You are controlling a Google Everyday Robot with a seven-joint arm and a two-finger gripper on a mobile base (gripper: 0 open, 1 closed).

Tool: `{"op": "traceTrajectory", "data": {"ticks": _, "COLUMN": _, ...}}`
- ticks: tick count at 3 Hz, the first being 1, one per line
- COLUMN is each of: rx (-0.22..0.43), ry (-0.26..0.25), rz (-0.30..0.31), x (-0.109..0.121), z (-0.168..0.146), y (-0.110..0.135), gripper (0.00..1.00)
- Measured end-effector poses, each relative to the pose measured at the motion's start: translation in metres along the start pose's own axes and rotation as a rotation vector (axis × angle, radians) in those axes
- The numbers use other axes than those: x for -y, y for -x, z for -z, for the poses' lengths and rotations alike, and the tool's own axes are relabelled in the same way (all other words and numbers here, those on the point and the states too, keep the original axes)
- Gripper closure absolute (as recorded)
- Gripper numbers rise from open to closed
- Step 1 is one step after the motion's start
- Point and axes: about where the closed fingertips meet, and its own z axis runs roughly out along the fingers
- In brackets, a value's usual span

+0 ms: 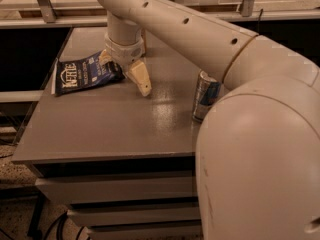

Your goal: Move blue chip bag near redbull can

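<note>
The blue chip bag (82, 74) lies flat at the back left of the grey table (115, 129), with its white lettering facing up. My gripper (124, 70) hangs over the bag's right end. It is open, with one finger (141, 79) to the right of the bag and the other (104, 58) behind it. The bag's right end lies between them. The redbull can (205, 96) stands upright on the right side of the table, about a bag's length from the gripper. My arm partly hides the can's right side.
My arm's large pale links (250, 149) fill the right of the view and hide the table's right edge. A railing (45, 4) runs behind the table. Drawers (115, 189) sit under the front edge, and a dark gap lies to the left.
</note>
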Motion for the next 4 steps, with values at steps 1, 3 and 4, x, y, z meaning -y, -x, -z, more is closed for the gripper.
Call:
{"op": "traceTrajectory", "data": {"ticks": 1, "rx": 0.005, "ry": 0.004, "rz": -0.002, "x": 0.0, "z": 0.001, "y": -0.001, "gripper": 0.42}}
{"op": "traceTrajectory", "data": {"ticks": 3, "rx": 0.006, "ry": 0.004, "rz": -0.002, "x": 0.004, "z": 0.015, "y": -0.001, "gripper": 0.87}}
{"op": "traceTrajectory", "data": {"ticks": 4, "rx": 0.005, "ry": 0.004, "rz": -0.002, "x": 0.004, "z": 0.016, "y": -0.001, "gripper": 1.0}}
